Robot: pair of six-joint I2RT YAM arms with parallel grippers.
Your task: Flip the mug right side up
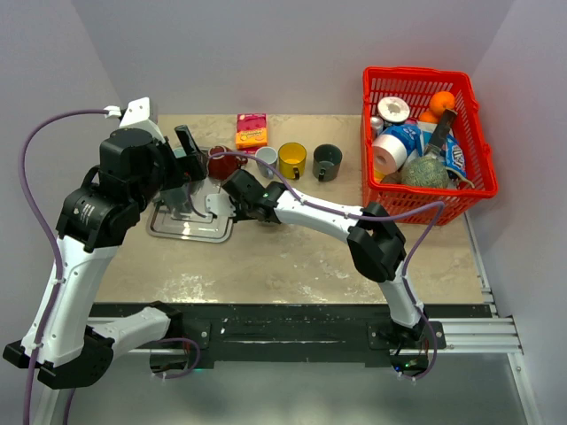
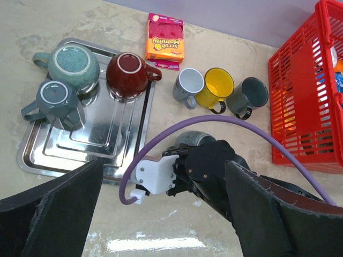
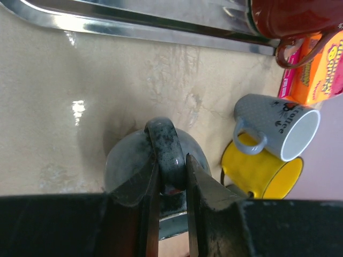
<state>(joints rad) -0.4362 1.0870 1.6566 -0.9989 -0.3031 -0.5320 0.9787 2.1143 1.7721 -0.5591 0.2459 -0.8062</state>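
A grey speckled mug [image 3: 126, 160] is just off the tray's right edge; it also shows in the left wrist view [image 2: 191, 139]. My right gripper [image 3: 171, 163] is shut on its handle [image 3: 166, 144], one finger on each side. In the top view the right gripper [image 1: 241, 190] hides this mug. I cannot tell whether the mug touches the table. My left gripper [image 2: 161, 214] is wide open and empty, high above the right wrist; in the top view it [image 1: 188, 173] is over the tray.
A steel tray [image 2: 107, 144] holds three upside-down mugs: teal [image 2: 72, 64], small grey [image 2: 56, 99] and red [image 2: 127, 75]. White [image 2: 188, 84], yellow [image 2: 215, 85] and dark green [image 2: 249, 95] mugs stand in a row. There is a sponge packet [image 2: 165, 37] behind and a red basket [image 1: 425, 80] at the right.
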